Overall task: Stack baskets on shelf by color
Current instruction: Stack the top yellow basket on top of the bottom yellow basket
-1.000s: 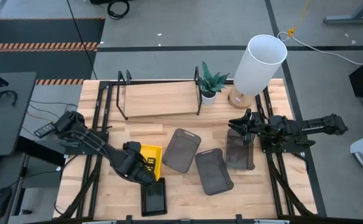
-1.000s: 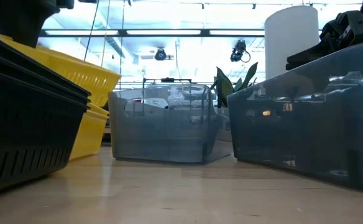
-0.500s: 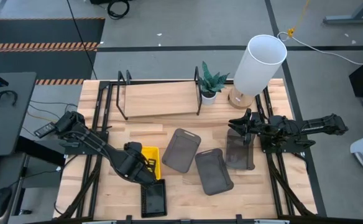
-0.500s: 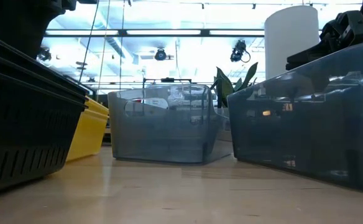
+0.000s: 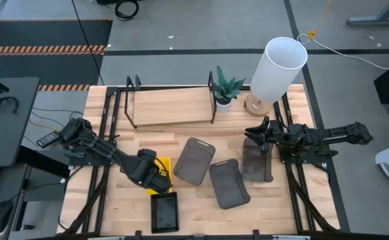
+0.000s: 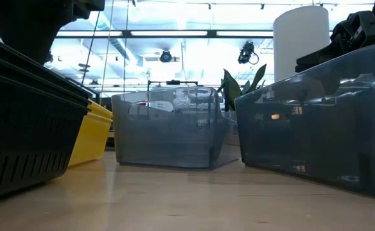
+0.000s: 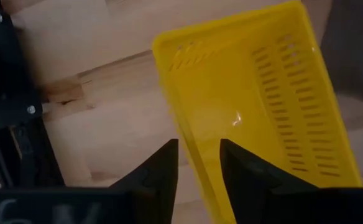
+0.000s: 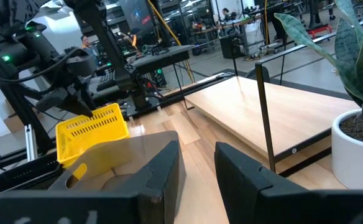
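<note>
1. Left gripper hung over the yellow basket, fingers parted astride its rim, not clamped.
2. Yellow basket lay in front of the shelf.
3. Right gripper stood open beside a grey basket, right of the shelf.

The wooden table carries a low shelf at 12 o'clock, with a potted plant and a white lamp toward 1. Three grey baskets sit at the centre, a yellow basket at 8 and a black basket at 7.
</note>
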Robot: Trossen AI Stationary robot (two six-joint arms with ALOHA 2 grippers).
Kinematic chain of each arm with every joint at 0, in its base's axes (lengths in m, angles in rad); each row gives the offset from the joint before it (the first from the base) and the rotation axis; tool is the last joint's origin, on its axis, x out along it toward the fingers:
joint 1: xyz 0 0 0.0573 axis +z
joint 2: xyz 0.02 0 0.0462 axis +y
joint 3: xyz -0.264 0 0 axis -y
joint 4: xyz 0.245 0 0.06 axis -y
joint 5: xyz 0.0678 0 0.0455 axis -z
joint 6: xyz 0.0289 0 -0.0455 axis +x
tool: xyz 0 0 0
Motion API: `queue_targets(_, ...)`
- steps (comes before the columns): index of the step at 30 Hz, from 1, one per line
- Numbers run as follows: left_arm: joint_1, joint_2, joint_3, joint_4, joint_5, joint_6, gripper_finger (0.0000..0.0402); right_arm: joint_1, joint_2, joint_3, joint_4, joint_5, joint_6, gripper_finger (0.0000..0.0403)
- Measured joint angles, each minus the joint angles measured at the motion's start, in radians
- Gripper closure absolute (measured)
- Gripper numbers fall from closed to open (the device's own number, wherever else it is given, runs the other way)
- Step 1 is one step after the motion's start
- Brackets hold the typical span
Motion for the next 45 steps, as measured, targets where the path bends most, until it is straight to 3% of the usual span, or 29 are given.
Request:
queue_targets(11, -0.009, 0.005, 0.000, -0.002, -0.017, -0.013, 0.0391, 0.000, 0.000, 0.000, 0.000, 0.000, 0.000, 0.0294)
queue_targets(34, -0.025, -0.007, 0.000, -0.040, -0.085, -0.049, 0.0391, 0.000, 0.000, 0.000, 0.000, 0.000, 0.000, 0.0294)
queue_targets(40, -0.050, -0.018, 0.000, -0.016, -0.167, -0.060, 0.0392, 0.000, 0.000, 0.000, 0.000, 0.000, 0.000, 0.0294)
queue_targets(45, -0.063, -0.006, -0.001, -0.020, -0.147, -0.048, 0.0351, 0.000, 0.000, 0.000, 0.000, 0.000, 0.000, 0.0294)
